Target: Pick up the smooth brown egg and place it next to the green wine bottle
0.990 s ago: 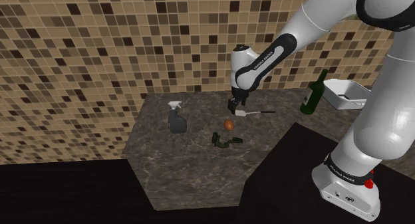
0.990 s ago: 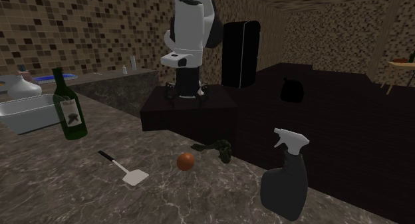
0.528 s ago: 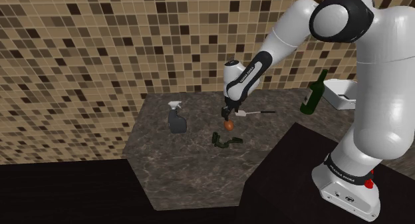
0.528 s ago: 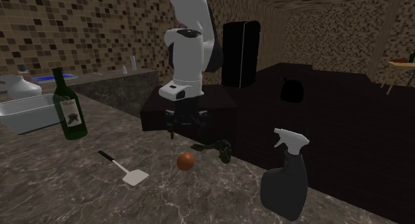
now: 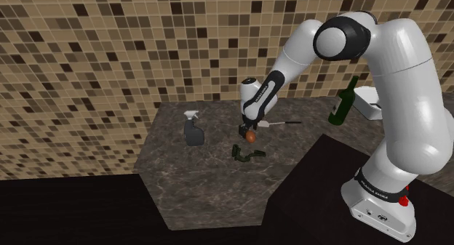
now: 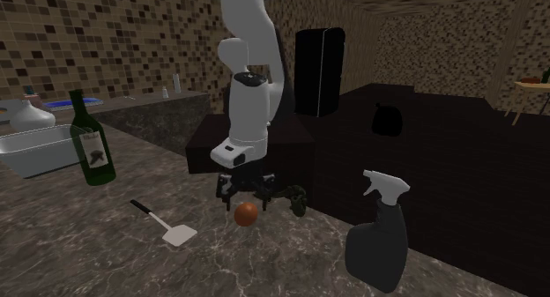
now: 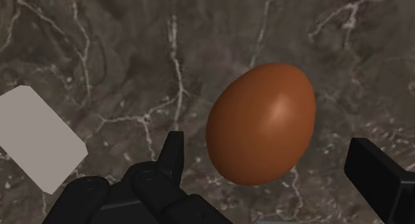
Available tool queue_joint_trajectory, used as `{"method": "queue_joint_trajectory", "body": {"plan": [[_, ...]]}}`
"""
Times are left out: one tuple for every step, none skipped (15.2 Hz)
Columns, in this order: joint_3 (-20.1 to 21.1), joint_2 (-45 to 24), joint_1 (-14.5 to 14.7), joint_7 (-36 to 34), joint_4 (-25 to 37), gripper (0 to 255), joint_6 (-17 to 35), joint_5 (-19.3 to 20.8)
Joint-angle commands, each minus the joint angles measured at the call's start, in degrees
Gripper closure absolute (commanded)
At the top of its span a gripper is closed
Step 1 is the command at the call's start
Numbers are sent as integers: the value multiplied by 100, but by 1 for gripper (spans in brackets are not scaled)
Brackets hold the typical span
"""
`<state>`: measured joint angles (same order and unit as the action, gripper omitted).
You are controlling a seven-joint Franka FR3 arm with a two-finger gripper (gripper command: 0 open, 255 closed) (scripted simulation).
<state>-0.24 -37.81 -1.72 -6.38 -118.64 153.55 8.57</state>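
Observation:
A smooth brown egg lies on the dark marble counter. My black gripper hangs open just above it. In the wrist view its two fingers stand on either side of the egg without clasping it. The green wine bottle stands upright at the counter's far end, toward the shoulder view's right, well away from the egg.
A white-bladed spatula lies between egg and bottle. A dark spray bottle stands on the egg's other side. A dark green object lies close by. A white tray sits beside the wine bottle.
The arm has swung toward the shoulder view's left and lowered. The gripper has come down from higher up to just over the egg. The egg has not moved.

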Motion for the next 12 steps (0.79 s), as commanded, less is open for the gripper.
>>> {"method": "queue_joint_trajectory", "body": {"plan": [[-13,-139,-4,-1,44,0,97,10],[-20,-213,-3,-5,71,0,145,15],[-30,-330,-1,-11,114,0,219,23],[-30,-330,0,-11,113,0,220,23],[-30,-330,0,-11,114,0,219,23],[-30,-330,0,-11,114,0,219,23],[-30,-330,0,-11,114,0,219,23],[-30,-330,0,-11,114,0,219,23],[-30,-330,0,-11,114,0,219,23],[-30,-330,0,-11,114,0,219,23],[-30,-330,0,-11,114,0,218,23],[-30,-330,0,-11,114,255,218,23]]}}
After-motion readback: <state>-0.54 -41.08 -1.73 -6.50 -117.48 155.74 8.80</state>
